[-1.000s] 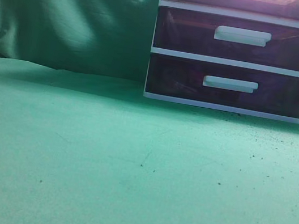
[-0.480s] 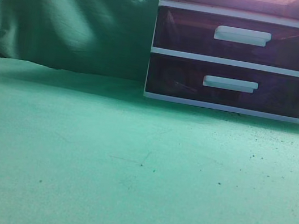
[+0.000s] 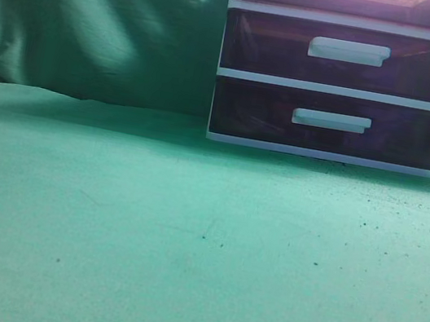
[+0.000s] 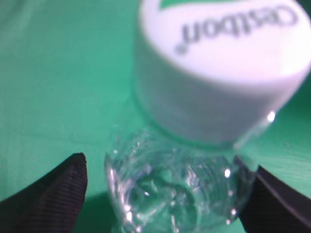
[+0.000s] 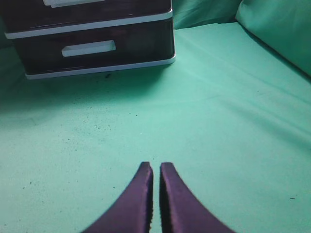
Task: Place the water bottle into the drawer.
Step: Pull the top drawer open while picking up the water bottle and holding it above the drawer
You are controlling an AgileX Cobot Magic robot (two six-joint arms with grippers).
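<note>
A clear water bottle [image 4: 175, 194] with a white cap [image 4: 218, 73] printed "Cestbon" stands on the green cloth, seen from above in the left wrist view. My left gripper [image 4: 167, 191] is open with a jaw on each side of the bottle's shoulder; green cloth shows between the left fingertip [image 4: 53, 194] and the bottle. The reddish top drawer [image 3: 357, 1] sits shut at the upper edge of the exterior view. My right gripper [image 5: 156, 167] is shut and empty over the cloth. Neither the bottle nor the grippers show in the exterior view.
The white-framed unit [image 3: 334, 90] stands at the back right with two dark purple drawers [image 3: 339, 58] shut; it also shows in the right wrist view [image 5: 92, 43]. Green cloth [image 3: 187, 231] covers the table and hangs behind.
</note>
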